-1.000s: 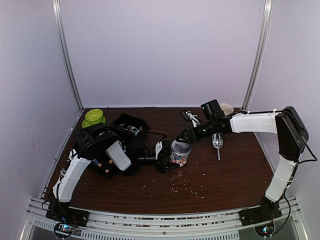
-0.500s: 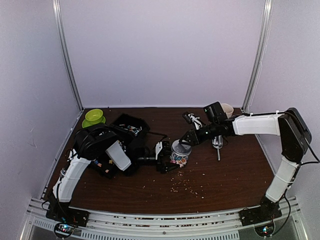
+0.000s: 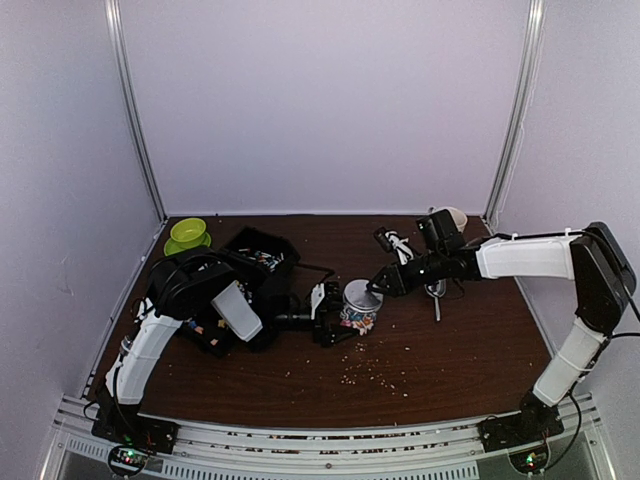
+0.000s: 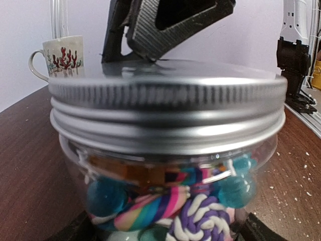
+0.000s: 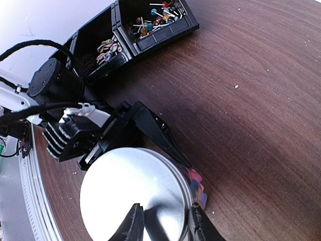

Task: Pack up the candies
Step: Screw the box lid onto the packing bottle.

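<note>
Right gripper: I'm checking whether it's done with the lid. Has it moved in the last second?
Yes. The right gripper has slid right, from above the jar to its right rim, toward the mug.

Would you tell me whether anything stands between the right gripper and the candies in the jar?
Yes. The lid sits on the jar, closing it over the candies. The right gripper is at the lid's rim, so the lid is the one visible thing between them.
</note>
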Robot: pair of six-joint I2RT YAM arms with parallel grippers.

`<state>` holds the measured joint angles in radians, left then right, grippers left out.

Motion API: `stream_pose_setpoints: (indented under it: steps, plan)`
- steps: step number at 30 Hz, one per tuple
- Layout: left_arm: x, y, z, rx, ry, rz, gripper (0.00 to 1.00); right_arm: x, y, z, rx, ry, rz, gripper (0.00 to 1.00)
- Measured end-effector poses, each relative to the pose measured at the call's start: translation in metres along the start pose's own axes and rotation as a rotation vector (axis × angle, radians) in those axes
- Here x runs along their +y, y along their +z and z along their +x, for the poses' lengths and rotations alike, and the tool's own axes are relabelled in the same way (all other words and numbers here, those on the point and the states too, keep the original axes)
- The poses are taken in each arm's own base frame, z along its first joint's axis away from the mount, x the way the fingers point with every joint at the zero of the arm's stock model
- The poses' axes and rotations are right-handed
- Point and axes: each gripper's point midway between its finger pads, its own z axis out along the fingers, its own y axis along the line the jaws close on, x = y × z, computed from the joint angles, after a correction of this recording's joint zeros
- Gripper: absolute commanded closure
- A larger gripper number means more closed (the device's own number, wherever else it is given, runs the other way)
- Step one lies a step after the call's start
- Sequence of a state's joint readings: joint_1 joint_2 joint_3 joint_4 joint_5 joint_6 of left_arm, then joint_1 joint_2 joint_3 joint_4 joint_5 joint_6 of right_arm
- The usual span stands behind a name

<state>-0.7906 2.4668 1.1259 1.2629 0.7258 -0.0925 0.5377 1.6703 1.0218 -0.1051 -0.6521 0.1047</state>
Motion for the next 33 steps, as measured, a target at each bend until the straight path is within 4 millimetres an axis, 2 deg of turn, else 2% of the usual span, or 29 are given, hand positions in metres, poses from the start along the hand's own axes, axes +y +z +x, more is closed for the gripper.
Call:
stream_pose_setpoints:
  steps: [16, 24, 29, 33]
  plan:
    - [-0.001, 0.000, 0.000, -0.001, -0.006, 0.006, 0.20, 0.011, -0.019, 0.025, 0.005, 0.023, 0.001, 0.71]
    - [0.000, 0.000, -0.001, -0.003, -0.018, 0.004, 0.20, 0.020, -0.030, 0.037, 0.030, 0.023, 0.001, 0.59]
    - [0.001, 0.000, -0.001, -0.004, -0.020, 0.004, 0.20, 0.022, -0.037, 0.026, 0.023, 0.005, 0.016, 0.51]
    - [0.001, 0.000, -0.001, -0.004, -0.021, 0.004, 0.20, 0.025, -0.043, -0.002, -0.022, -0.024, 0.020, 0.50]
